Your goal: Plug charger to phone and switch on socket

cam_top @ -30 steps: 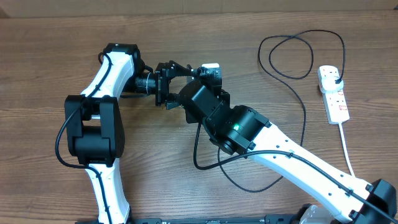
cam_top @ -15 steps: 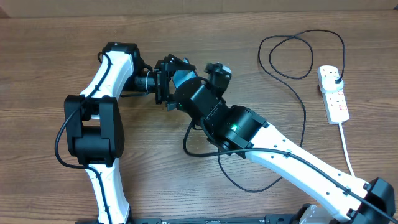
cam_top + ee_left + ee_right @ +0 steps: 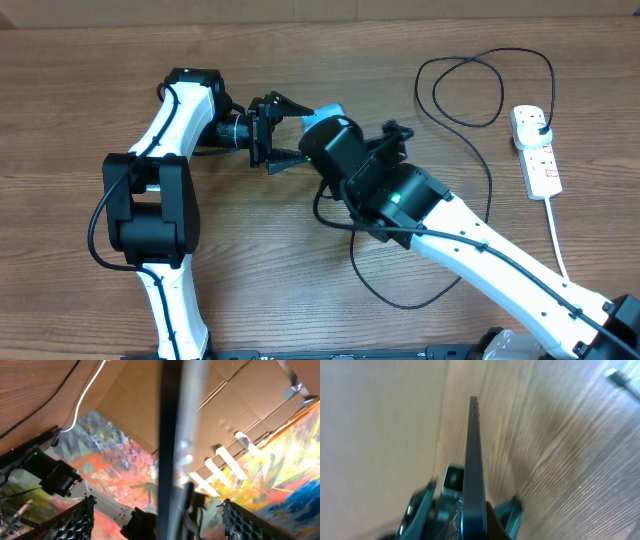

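1. Overhead: your L gripper sits mid-table pointing right. Its fingers are spread wide, one above and one below the nose of the R gripper.
2. Overhead: the phone shows only as a small light-blue corner at the top of the R gripper. The rest is hidden under the R wrist.
3. Overhead: the charger is a thin black cable. It loops at top right, runs down past the R arm and curls under it. Its white plug sits in the top end of the socket; the connector tip isn't visible here.
4. Overhead: the socket lies at the far right of the table, well apart from both grippers. Its thick white cord trails toward the bottom edge. The switches are too small to read.
5. L wrist: the phone is edge-on, a dark upright strip down mid-frame between your two mesh-faced fingers. There's a gap on each side, so the L fingers are wide and not gripping.
6. L wrist: wood shows at top left with the black cable and white cord crossing it. Cardboard and a bright painted backdrop are behind.
7. R wrist: the phone is edge-on again, a thin dark edge with two tiny holes near its far end. It rises from between the R fingers, which are clamped on its near part, with wood behind.
8. R wrist: there's a small dark blurred bit on the wood at top right; can't tell what it is.
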